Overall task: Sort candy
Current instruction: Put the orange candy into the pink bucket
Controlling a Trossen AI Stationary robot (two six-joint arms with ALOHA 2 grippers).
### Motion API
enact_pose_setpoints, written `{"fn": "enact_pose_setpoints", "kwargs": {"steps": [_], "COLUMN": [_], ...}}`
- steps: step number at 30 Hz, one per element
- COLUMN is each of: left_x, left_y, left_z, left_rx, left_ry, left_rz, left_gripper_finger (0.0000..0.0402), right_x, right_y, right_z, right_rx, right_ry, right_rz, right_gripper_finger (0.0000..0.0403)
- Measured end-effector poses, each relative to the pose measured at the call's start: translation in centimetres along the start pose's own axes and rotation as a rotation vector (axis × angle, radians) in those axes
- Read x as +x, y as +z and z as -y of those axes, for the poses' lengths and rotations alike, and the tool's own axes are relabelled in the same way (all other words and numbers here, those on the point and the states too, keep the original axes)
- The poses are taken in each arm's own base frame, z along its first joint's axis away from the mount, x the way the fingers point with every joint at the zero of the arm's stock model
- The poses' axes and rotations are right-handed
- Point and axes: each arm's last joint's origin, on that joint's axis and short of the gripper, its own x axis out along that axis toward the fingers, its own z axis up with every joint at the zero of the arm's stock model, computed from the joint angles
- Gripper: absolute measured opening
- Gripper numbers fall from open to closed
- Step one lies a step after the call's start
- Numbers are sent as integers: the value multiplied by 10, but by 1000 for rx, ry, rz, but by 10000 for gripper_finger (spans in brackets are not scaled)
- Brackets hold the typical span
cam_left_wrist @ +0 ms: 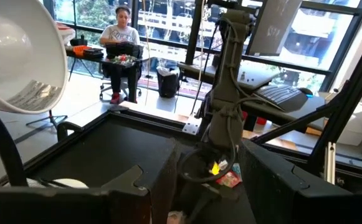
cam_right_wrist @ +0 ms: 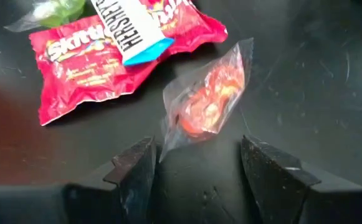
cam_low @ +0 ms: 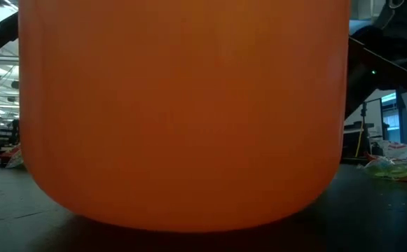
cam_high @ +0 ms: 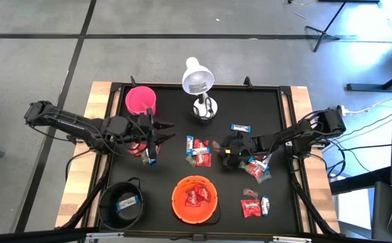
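Wrapped candy lies scattered on the black tray: red and blue-white pieces (cam_high: 199,152) at the middle, more (cam_high: 255,204) near the right front. My right gripper (cam_high: 228,154) is low over the tray, open; in its wrist view a clear-wrapped orange-red sweet (cam_right_wrist: 205,106) lies flat on the tray just ahead of the fingertips of my right gripper (cam_right_wrist: 202,171). A red Skittles pack (cam_right_wrist: 87,59) and a blue-white bar (cam_right_wrist: 131,28) lie just beyond. My left gripper (cam_high: 156,142) is open by the pink cup (cam_high: 140,100), above a red and a blue-white piece (cam_high: 146,155).
The orange bowl (cam_high: 194,198) holds red candy; it fills the low view (cam_low: 182,112). A black bowl (cam_high: 121,202) holds a blue-white piece. A white lamp (cam_high: 198,81) stands at the tray's far middle. A person sits far off in the room (cam_left_wrist: 121,37).
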Motion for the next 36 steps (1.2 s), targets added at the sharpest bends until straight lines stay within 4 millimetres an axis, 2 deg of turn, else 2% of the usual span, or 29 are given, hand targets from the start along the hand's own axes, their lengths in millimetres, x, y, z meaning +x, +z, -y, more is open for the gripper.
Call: {"fn": "enact_pose_setpoints", "kwargs": {"steps": [28,32,36], "left_x": [2,2,2], "left_y": [-1,-1,-1], "left_z": [1,1,1], "left_rx": [-7,-7,-7], "left_ry": [3,3,3], "left_rz": [1,1,0], "left_gripper_finger": [162,162,162], "right_x": [-1,-1,-1], "right_y": [7,7,7], "right_z": [0,0,0], "right_rx": [82,82,82], "right_ry": [-43,-44,-45], "right_rz": [93,92,93], "right_gripper_finger": [231,207,152]}}
